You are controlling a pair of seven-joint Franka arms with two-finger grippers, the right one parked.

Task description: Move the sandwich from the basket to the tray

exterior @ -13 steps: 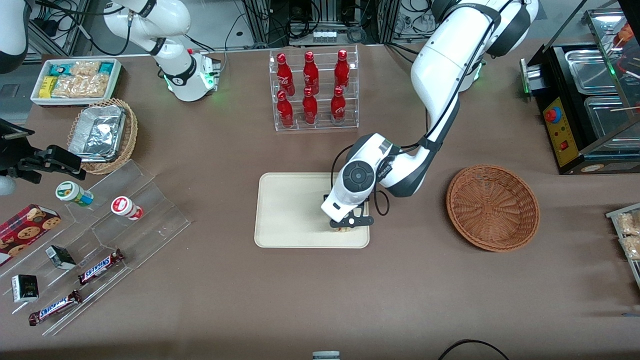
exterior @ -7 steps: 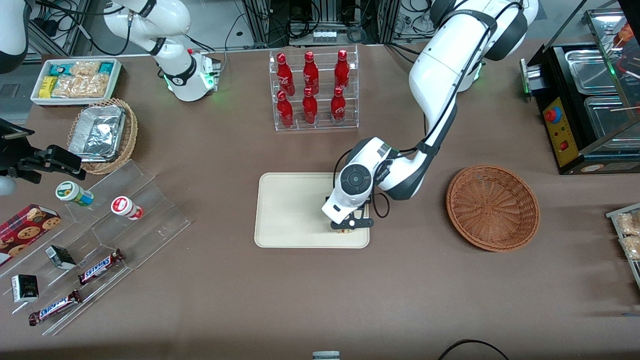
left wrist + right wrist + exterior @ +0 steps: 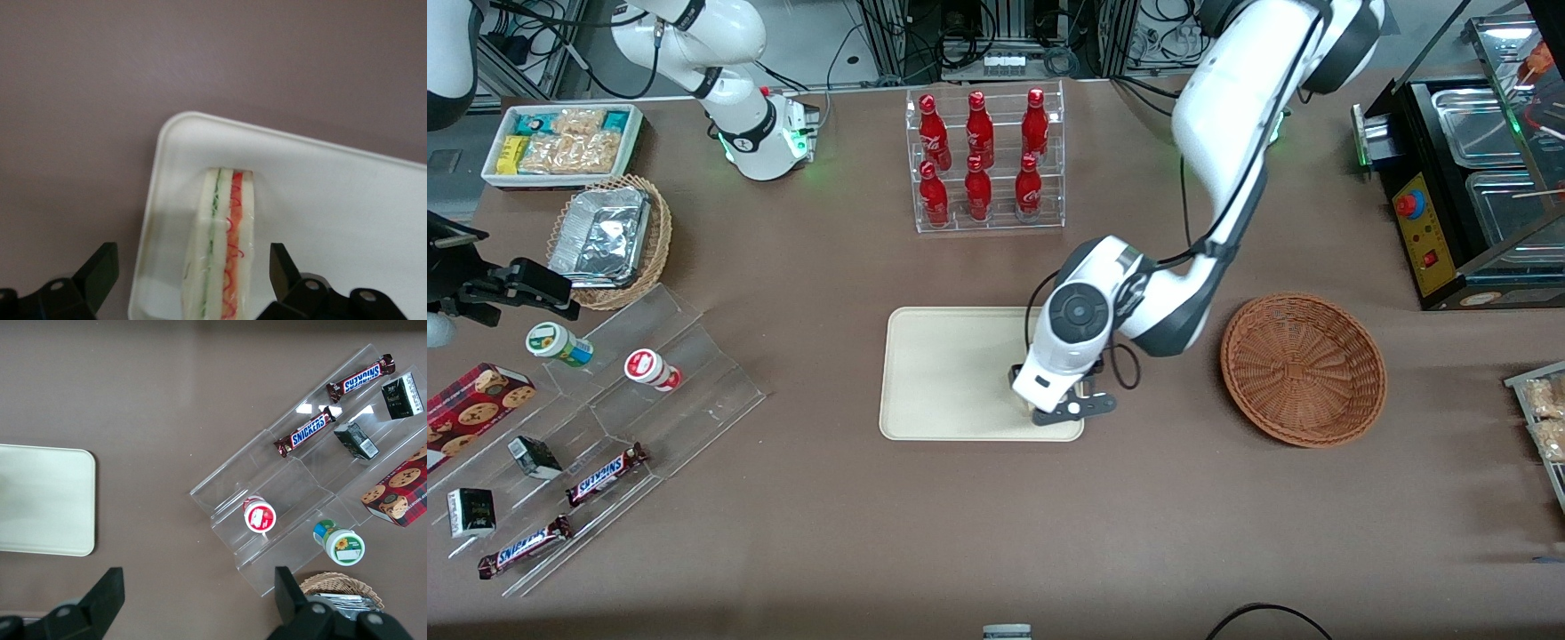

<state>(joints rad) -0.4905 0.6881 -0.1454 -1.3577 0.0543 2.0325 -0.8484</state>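
Observation:
The sandwich (image 3: 223, 250), a pale wedge with green and red filling stripes, stands on its edge on the cream tray (image 3: 320, 193) close to one rounded corner. My left gripper (image 3: 192, 257) is open and is raised above it, with a gap between each black finger and the bread. In the front view the gripper (image 3: 1063, 404) hangs over the tray (image 3: 943, 373), at the corner nearest the camera on the basket's side, and hides the sandwich. The reddish-brown wicker basket (image 3: 1303, 369) sits beside the tray, toward the working arm's end, with nothing in it.
A clear rack of red bottles (image 3: 985, 160) stands farther from the camera than the tray. Toward the parked arm's end are a stepped acrylic snack stand (image 3: 649, 382), a tan basket of foil containers (image 3: 609, 240) and a white snack bin (image 3: 560, 142). A black machine (image 3: 1467, 178) stands near the basket.
The working arm's wrist has shifted a little toward the basket and the camera, and the arm's upper links have swung the same way. Tray and basket have not moved.

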